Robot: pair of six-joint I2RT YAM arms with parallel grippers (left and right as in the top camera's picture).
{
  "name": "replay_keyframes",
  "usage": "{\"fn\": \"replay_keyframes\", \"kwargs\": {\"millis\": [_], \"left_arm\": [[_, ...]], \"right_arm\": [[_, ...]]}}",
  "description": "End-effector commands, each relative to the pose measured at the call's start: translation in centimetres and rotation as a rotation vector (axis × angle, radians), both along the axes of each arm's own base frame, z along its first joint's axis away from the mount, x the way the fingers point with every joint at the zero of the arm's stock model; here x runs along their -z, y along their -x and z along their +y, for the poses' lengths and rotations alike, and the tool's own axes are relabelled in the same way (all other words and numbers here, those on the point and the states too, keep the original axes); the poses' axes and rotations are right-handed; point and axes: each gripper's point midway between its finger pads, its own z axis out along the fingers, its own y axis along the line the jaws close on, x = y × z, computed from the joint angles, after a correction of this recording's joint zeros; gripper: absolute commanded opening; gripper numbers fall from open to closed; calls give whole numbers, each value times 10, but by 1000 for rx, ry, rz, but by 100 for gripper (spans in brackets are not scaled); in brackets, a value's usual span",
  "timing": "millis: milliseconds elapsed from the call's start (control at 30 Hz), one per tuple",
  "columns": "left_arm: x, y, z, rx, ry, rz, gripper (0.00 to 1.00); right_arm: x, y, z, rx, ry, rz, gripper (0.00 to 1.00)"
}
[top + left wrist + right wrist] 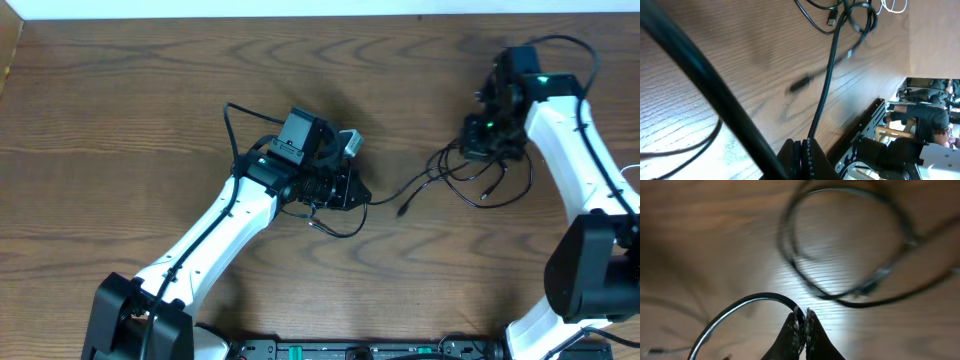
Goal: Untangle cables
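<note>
Left gripper (803,147) is clamped on a black cable (827,75) beside a thick arm cord (700,75); right gripper (803,316) is clamped on a tangled loop (762,296) near the table's (120,120) right edge.

- Left arm (210,235) stretches from the near-left base diagonally up toward the centre, with the wrist turned to the right.
- Left gripper (802,150) is raised and its fingers are pressed together, pinching a cable (826,80).
- Right arm (570,150) runs from the near-right base to the far side, and the wrist bends left.
- Right gripper (802,317) points down, its fingertips clamped on a cable (735,307).
</note>
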Motion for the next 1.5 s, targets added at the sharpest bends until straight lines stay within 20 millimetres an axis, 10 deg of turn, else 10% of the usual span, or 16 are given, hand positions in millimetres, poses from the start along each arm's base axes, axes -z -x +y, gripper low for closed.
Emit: {"fn": "replay_keyframes", "kwargs": {"millis": [0,133,233,333,1033,1467], "left_arm": [[-7,4,0,27,15,-21,7],[-8,4,0,27,18,-25,7],[-10,0,-2,27,28,-44,7],[-12,-2,-4,26,36,-60,7],[-39,-33,-20,-73,145,-132,8],[-41,-40,-19,-91,138,-167,7]], "right_arm": [[1,0,-55,164,145,6,1],[1,3,-55,132,64,13,1],[-33,10,45,-384,-474,-132,34],[-57,34,84,-581,-670,-177,42],[53,116,130,-870,-392,104,38],[69,131,152,-828,-532,70,1]]}}
